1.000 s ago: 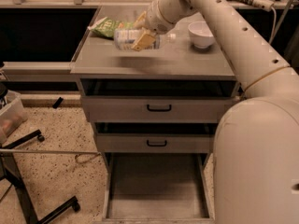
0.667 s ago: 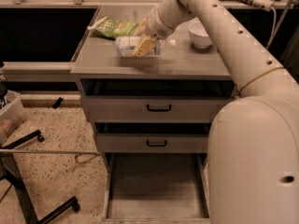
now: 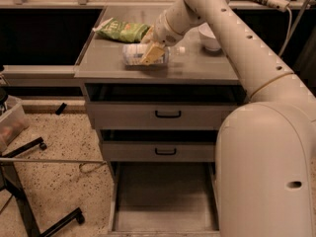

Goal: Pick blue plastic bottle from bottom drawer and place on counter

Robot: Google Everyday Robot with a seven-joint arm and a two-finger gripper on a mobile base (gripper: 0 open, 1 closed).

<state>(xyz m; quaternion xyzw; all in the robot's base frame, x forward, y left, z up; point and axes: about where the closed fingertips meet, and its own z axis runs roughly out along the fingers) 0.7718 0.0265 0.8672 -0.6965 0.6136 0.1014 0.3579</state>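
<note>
The blue plastic bottle [image 3: 133, 54] lies on its side on the counter [image 3: 197, 69], its white cap pointing right. My gripper [image 3: 152, 52] comes in from the upper right. It is shut on the bottle's middle, with one tan finger [image 3: 150, 57] across its front. I cannot tell whether the bottle rests on the counter or hangs just above it. The bottom drawer [image 3: 163, 196] is pulled open below, and its grey floor is bare.
A green crinkled snack bag [image 3: 121, 31] lies just behind the bottle, and a white bowl [image 3: 210, 37] stands at the counter's back right. Two shut drawers with black handles [image 3: 168, 114] sit under the counter. My arm's bulk fills the right side. A clear bin [image 3: 10, 122] and a black stand [image 3: 29, 216] are on the floor at left.
My gripper has lowered the bottle close to the surface.
</note>
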